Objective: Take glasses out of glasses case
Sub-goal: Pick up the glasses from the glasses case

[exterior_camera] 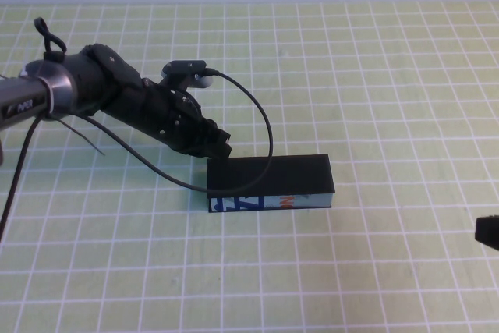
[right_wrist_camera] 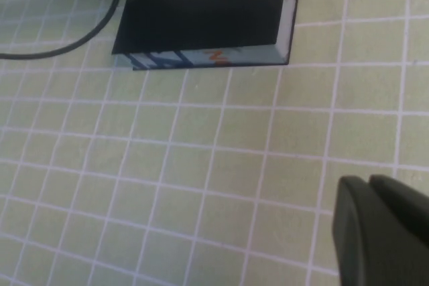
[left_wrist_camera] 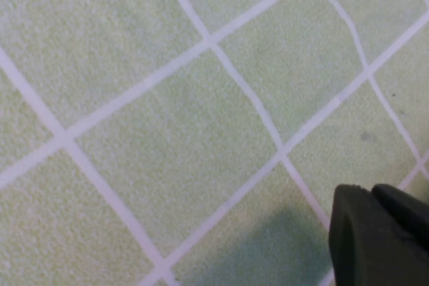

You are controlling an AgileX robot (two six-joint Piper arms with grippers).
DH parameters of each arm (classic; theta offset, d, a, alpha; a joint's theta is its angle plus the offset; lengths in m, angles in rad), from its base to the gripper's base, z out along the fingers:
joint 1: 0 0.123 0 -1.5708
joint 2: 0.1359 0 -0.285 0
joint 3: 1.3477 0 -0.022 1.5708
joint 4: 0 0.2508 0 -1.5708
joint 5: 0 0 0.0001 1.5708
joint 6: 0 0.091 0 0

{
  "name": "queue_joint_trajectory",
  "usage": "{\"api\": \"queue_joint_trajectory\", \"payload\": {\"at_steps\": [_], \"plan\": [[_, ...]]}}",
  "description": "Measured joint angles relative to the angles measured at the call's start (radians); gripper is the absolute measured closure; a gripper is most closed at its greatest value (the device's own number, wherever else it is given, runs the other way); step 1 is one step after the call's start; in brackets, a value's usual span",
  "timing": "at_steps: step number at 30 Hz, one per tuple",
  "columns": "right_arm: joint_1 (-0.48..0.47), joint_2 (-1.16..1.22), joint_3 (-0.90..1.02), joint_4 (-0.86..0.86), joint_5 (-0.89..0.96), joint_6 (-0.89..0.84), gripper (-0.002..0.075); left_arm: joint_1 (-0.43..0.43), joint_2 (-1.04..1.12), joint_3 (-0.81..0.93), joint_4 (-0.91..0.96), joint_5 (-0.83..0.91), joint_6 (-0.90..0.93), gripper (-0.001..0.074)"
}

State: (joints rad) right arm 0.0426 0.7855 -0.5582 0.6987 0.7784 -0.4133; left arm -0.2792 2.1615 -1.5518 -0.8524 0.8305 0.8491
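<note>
The glasses case (exterior_camera: 271,177) lies shut on the green grid mat, its lid flat and its blue, white and orange front strip facing me. It also shows in the right wrist view (right_wrist_camera: 208,21). The glasses are hidden. My left gripper (exterior_camera: 222,148) is low at the case's back left corner, with its fingers together and nothing between them; in the left wrist view (left_wrist_camera: 371,190) it is just above the bare mat. My right gripper (exterior_camera: 488,231) is shut and empty at the right edge, well clear of the case, and also shows in its own wrist view (right_wrist_camera: 369,180).
The left arm's black cable (exterior_camera: 261,118) loops over the mat and hangs across the case's left part. The green grid mat (exterior_camera: 374,76) covers the table, which ends at a white wall at the back.
</note>
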Motion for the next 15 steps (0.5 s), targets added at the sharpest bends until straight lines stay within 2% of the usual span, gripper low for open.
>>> {"api": "queue_joint_trajectory", "payload": {"at_steps": [5, 10, 15], "plan": [[0.058, 0.250, -0.164, -0.002, 0.036, -0.083, 0.0743, 0.000, 0.000, 0.000, 0.003, 0.002, 0.000, 0.0739], [0.255, 0.449, -0.320, -0.060, -0.009, -0.101, 0.0743, 0.000, 0.000, 0.000, 0.006, 0.002, 0.000, 0.0739], [0.468, 0.607, -0.457, -0.216, -0.058, -0.109, 0.0743, 0.000, 0.000, 0.000, 0.006, 0.002, 0.000, 0.0739]]}}
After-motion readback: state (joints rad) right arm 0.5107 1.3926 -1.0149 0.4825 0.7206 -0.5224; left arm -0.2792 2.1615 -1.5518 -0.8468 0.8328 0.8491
